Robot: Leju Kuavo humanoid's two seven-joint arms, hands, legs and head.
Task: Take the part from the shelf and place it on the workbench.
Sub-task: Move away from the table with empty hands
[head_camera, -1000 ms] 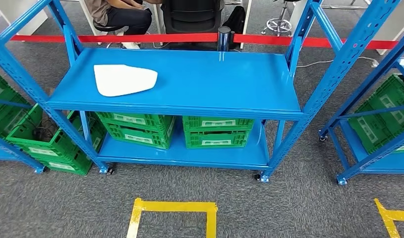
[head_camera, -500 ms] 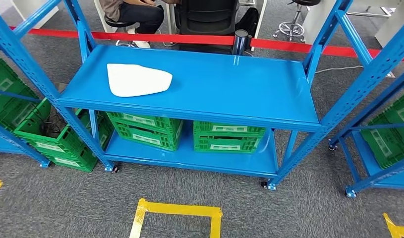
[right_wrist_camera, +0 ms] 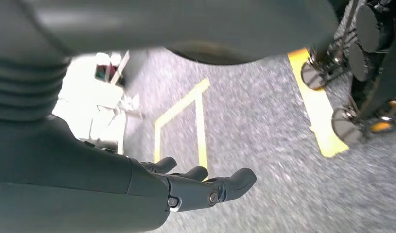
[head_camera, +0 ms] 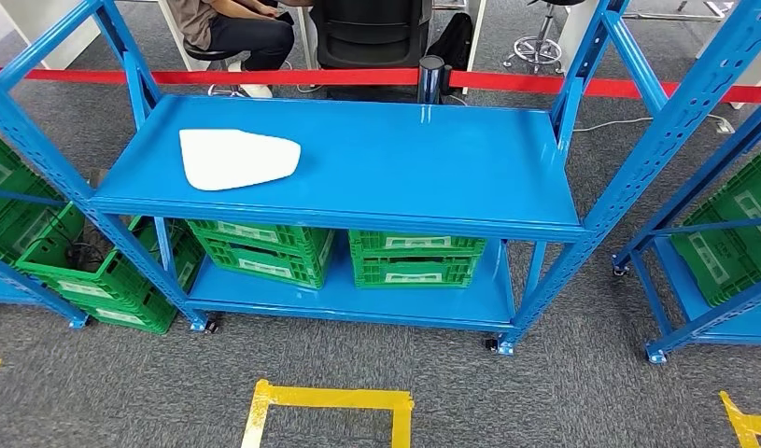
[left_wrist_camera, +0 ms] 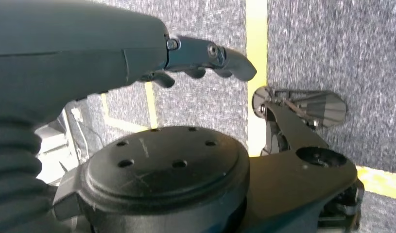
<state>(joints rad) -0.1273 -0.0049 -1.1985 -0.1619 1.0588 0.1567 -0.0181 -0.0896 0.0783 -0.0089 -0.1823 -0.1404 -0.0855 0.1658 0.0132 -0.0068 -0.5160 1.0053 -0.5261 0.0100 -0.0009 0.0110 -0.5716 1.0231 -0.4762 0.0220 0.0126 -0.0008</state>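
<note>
A flat white part [head_camera: 236,158], rounded on one side and tapering to a point, lies on the left half of the blue shelf's top deck [head_camera: 404,168]. My left hand [left_wrist_camera: 205,58] hangs over grey carpet, fingers stretched out and holding nothing. My right hand [right_wrist_camera: 200,187] also hangs above the carpet, fingers loosely extended and empty. Both hands are far from the shelf.
Green crates [head_camera: 414,257] sit on the shelf's lower deck and on neighbouring blue racks [head_camera: 722,243]. A red barrier tape [head_camera: 264,75] runs behind the shelf, with a seated person [head_camera: 232,28] beyond. A yellow tape square [head_camera: 330,411] marks the carpet in front.
The whole head view has swayed right and then back left as the camera moved; the part stays in its place on the shelf.
</note>
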